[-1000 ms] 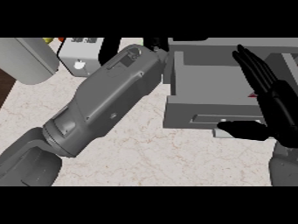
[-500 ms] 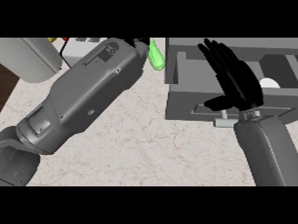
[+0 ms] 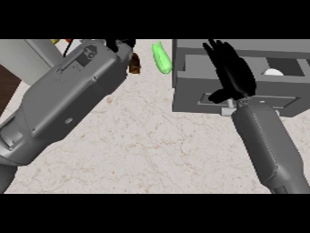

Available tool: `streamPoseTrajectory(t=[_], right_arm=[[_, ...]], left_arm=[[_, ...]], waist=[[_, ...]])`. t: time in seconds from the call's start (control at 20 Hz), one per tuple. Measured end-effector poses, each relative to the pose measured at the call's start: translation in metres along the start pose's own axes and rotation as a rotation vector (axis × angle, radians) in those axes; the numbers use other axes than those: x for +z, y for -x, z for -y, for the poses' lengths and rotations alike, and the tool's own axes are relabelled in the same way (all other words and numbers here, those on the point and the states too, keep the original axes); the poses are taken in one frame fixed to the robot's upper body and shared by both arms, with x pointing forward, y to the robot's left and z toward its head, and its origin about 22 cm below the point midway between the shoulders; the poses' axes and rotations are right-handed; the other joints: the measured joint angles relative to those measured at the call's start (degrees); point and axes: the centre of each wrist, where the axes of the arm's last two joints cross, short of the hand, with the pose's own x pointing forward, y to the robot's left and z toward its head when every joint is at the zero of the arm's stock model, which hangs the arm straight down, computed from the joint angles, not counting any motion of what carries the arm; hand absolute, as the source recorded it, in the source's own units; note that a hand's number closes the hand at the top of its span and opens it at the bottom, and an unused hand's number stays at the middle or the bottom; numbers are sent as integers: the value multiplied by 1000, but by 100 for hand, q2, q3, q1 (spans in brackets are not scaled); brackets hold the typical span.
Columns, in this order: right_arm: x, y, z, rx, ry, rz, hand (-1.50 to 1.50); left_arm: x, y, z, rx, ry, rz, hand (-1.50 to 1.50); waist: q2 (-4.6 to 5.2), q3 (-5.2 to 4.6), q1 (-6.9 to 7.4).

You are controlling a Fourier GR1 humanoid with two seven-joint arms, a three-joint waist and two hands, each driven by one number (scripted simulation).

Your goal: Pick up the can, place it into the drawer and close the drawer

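- Drawer (image 3: 204, 86) stands open, white thing (image 3: 273, 72) lying inside at its right end.
- Right hand (image 3: 232, 75), fingers straight and released, sits over the front; a skewed push might jam it.
- Left hand (image 3: 120, 45) at the top edge: fingers can't be told.

A: The left hand (image 3: 120, 44) at 12 o'clock is mostly behind its own forearm (image 3: 63, 102); whether its fingers curl I cannot tell.

B: And the can?

A: Perhaps the white thing inside the drawer, but I cannot tell.

B: The drawer (image 3: 197, 84)?

A: At 2 o'clock. The right hand (image 3: 232, 75) covers its middle, and the white thing (image 3: 273, 72) inside is half hidden.
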Motion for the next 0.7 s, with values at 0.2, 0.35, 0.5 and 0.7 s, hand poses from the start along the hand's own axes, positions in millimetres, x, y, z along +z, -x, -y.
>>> streamPoseTrajectory(t=[0.2, 0.35, 0.5, 0.7], right_arm=[[-11, 7, -9, 46, 39, -1, -150], [-19, 10, -13, 66, 60, -8, -150], [-26, 15, -13, 78, 83, -24, -150], [-33, 20, -15, 93, 121, -35, -150]], left_arm=[[1, -6, -9, 1, -5, 3, -150], [1, -5, -18, 4, -7, 2, -150], [6, -6, -21, 7, -4, 3, -150], [7, -10, -31, 12, -8, 1, -150]], waist=[[-21, -41, 33], [-16, -50, 41], [0, -40, 73], [20, -41, 108]])
